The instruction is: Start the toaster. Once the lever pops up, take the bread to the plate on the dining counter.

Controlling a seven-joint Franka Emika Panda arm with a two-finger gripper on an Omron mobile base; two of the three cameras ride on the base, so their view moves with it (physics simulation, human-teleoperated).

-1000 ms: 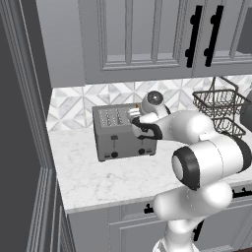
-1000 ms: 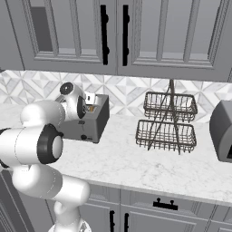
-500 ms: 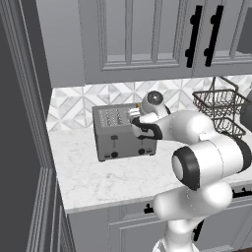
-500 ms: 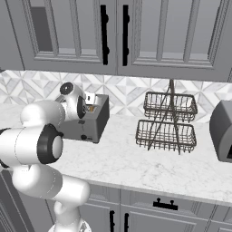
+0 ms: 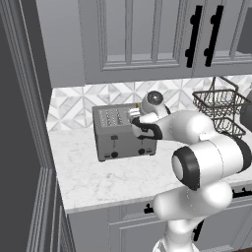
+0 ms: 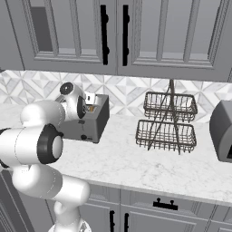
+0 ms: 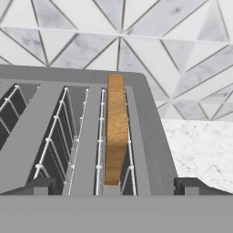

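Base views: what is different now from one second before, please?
Nothing visibly changed. The gripper hangs open over the toaster, the bread sits in its slot, and the wire basket stand is where it was.

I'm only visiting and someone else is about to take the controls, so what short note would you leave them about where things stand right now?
Gripper: jaws wide open, holding nothing, poised just above the toaster, one fingertip on each side of the bread's slot.
Bread: standing on edge in the slot nearest the toaster's right end in the hand view, crust edge above the top.
Lever: black tab on the toaster's front.
Done: arm brought over the toaster.
Left: grasp the bread, carry it to the plate on the dining counter. Whether toasting has run, I cannot tell.
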